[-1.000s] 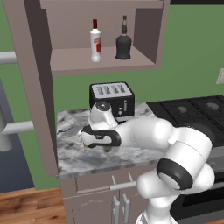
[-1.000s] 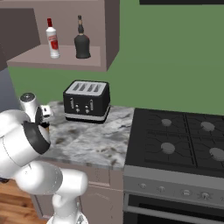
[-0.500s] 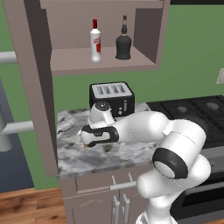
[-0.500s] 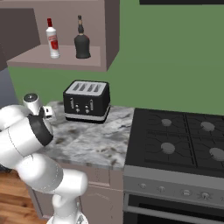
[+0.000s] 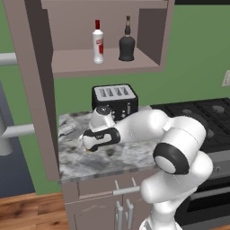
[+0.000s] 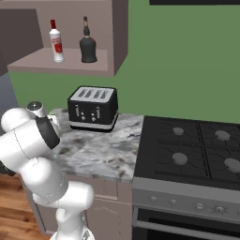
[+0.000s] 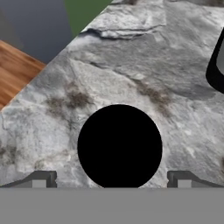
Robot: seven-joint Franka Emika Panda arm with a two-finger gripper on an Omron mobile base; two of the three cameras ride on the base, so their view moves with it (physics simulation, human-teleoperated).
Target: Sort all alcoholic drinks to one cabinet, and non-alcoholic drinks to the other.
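Wide open, my hand (image 7: 112, 181) looks down at the cup (image 7: 119, 146). In the hand view the cup's round black top sits between my two fingertips (image 7: 40, 179), and neither one touches it. It holds nothing. The cup stands on the grey marble desk (image 7: 131, 65). A bit of brown wood floor (image 7: 15, 70) shows past the desk's edge, and a black corner of the toaster (image 7: 216, 61) peeks in at the side.

From the left base view, my hand (image 5: 92, 146) hangs low over the desk (image 5: 112, 159), near its left side. I can just see a bit of orange under it, which may be the cup. The black toaster (image 5: 115, 99) stands behind it by the green wall (image 5: 197, 45). Above, the cabinet (image 5: 155, 31) is open. The clear bottle (image 5: 98, 42) with the red label and the black bottle (image 5: 126, 42) stand side by side on its shelf. A dark stove (image 5: 202, 112) sits to the right.

From the right base view, the two bottles, clear (image 6: 56, 41) and black (image 6: 87, 43), stand on the cabinet shelf (image 6: 70, 63). The toaster (image 6: 93, 108) is on the desk (image 6: 103, 150) beside the stove (image 6: 197, 154).
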